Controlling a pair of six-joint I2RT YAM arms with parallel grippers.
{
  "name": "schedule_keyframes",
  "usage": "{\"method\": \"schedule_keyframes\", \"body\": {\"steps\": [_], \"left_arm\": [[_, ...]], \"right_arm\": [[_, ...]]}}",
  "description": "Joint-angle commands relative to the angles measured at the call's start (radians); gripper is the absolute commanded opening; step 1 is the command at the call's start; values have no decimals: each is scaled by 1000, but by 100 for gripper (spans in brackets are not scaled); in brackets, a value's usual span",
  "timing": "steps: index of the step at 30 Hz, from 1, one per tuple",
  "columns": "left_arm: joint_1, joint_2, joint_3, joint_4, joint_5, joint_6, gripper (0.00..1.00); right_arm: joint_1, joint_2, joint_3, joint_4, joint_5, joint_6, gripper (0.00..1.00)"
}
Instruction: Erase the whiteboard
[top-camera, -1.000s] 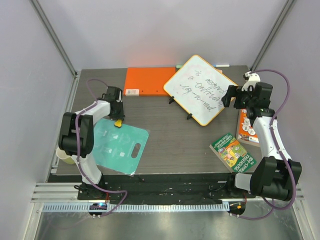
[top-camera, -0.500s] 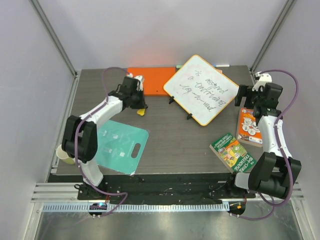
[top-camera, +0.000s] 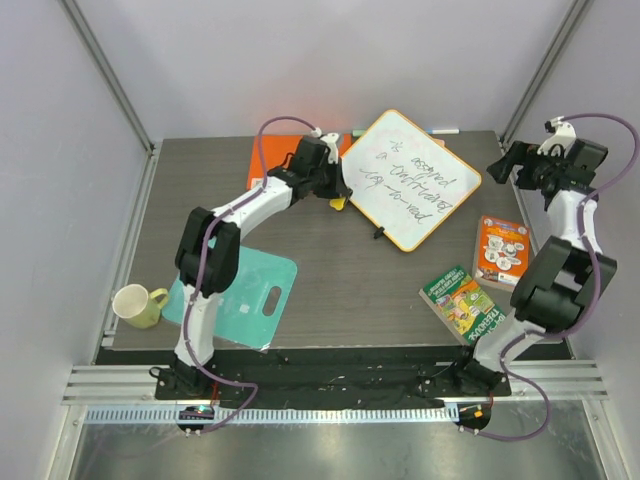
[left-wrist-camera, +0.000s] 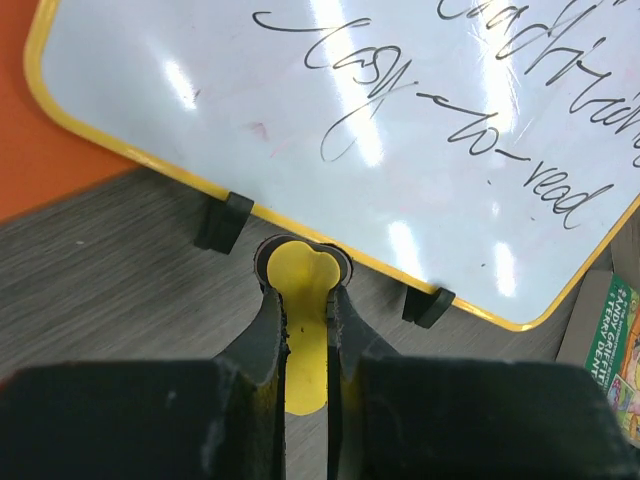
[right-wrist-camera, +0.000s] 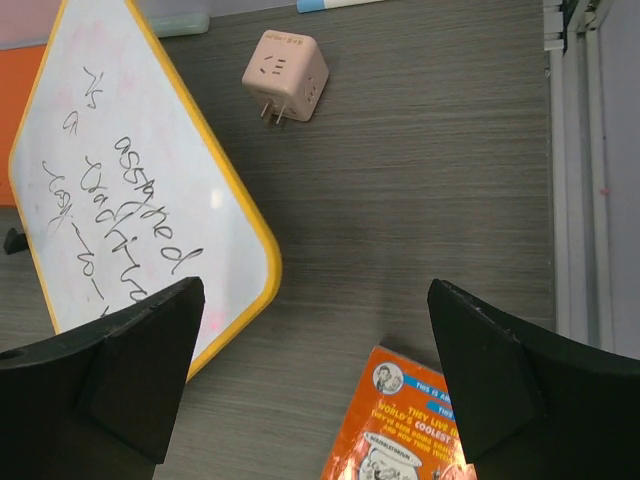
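The whiteboard (top-camera: 405, 178) stands tilted at the back centre, with a yellow rim, black feet and dark handwriting. It also shows in the left wrist view (left-wrist-camera: 400, 110) and the right wrist view (right-wrist-camera: 130, 190). My left gripper (top-camera: 334, 194) is shut on a yellow eraser (left-wrist-camera: 303, 290), just in front of the board's lower-left rim between two black feet. The eraser also shows in the top view (top-camera: 340, 204). My right gripper (top-camera: 508, 165) is wide open and empty, raised past the board's right corner, and shows in its wrist view (right-wrist-camera: 315, 290).
An orange folder (top-camera: 278, 160) lies behind the left arm. A teal cutting mat (top-camera: 240, 290) and a yellow mug (top-camera: 135, 305) are at the front left. An orange book (top-camera: 500, 250) and a green book (top-camera: 465, 305) lie at the right. A beige plug cube (right-wrist-camera: 287, 72) sits behind the board.
My left arm has swung from the teal mat up and right to the whiteboard's edge, carrying the yellow eraser. My right arm has pulled back and right, away from the board.
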Motion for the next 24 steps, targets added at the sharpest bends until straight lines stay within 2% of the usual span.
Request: {"method": "schedule_keyframes", "body": {"steps": [1,8,13,17,24], "left_arm": [[-9,40,112,22,50,2,0],[-9,77,150,19,47,10,0],[-9,95,184,0,52,13,0],[-9,105,199,-13,52,21,0],[-9,97,192,-18,55,11,0]], "right_arm": [[-19,134,156,1,-218,76,97],[-15,318,326,-5,-343,151,91],[4,374,333,-21,-427,148,84],[50,366,333,-116,-383,40,84],[80,426,360,-143,-387,34,78]]}}
